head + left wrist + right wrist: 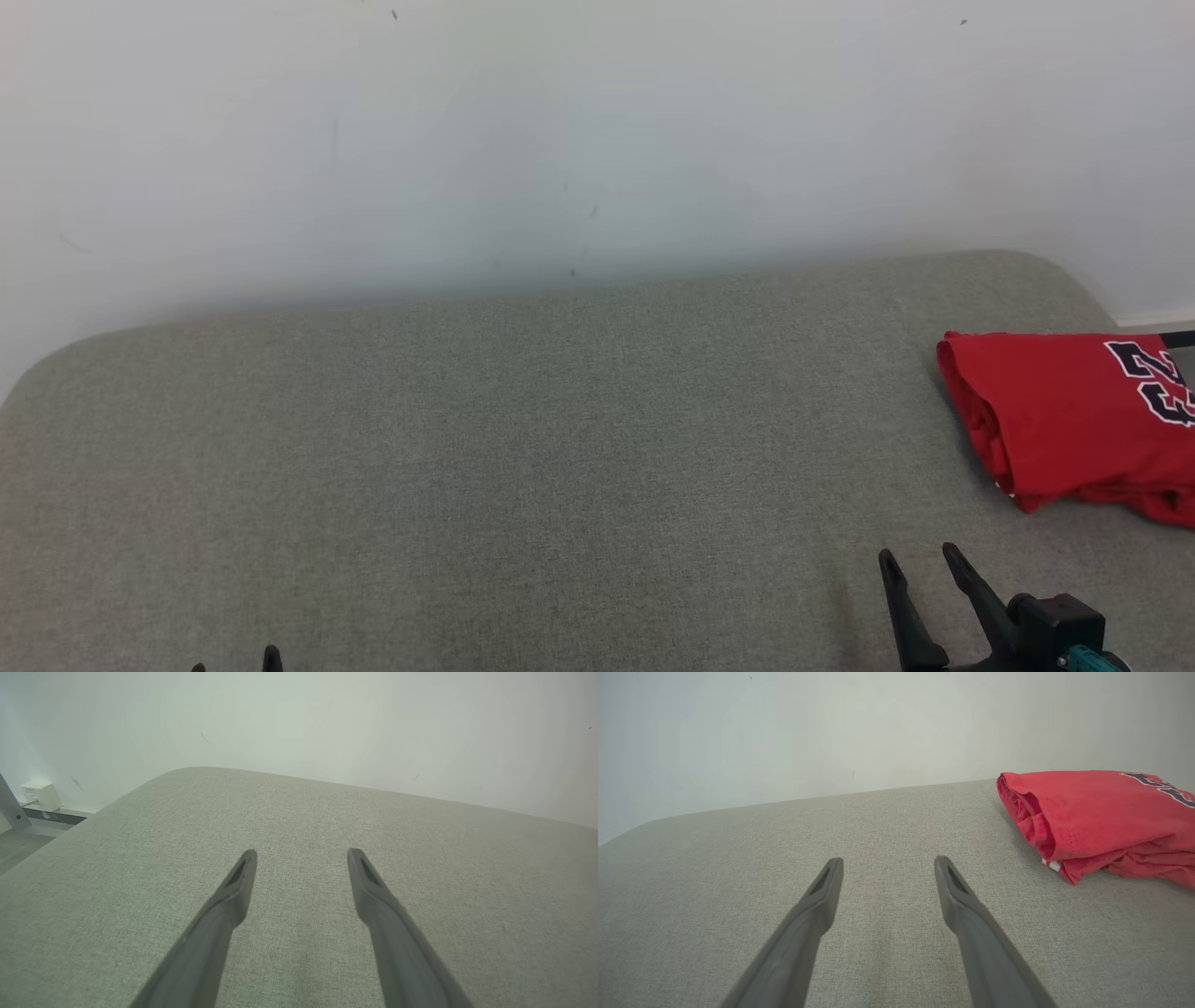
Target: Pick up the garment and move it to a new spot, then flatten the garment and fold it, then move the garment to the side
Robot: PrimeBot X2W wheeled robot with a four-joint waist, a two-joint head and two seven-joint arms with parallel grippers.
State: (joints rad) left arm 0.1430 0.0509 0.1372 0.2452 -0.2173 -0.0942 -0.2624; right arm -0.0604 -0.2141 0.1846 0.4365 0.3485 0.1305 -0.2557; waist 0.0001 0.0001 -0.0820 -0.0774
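Pale wall [597, 140] stood behind a grey fabric surface [523, 448] with rounded far corners. The red garment [1055, 420], folded and bearing dark, white-edged numerals on top, lay at the far right of the surface, cut off by the right border of the head view. The right gripper [918, 553] was near the garment's left end but clear of it, jaws apart and empty. The left gripper [302, 852] was over bare fabric, well apart from the garment, jaws likewise apart and empty. A small white box [41, 794] sat at the foot of the wall, beyond the surface.
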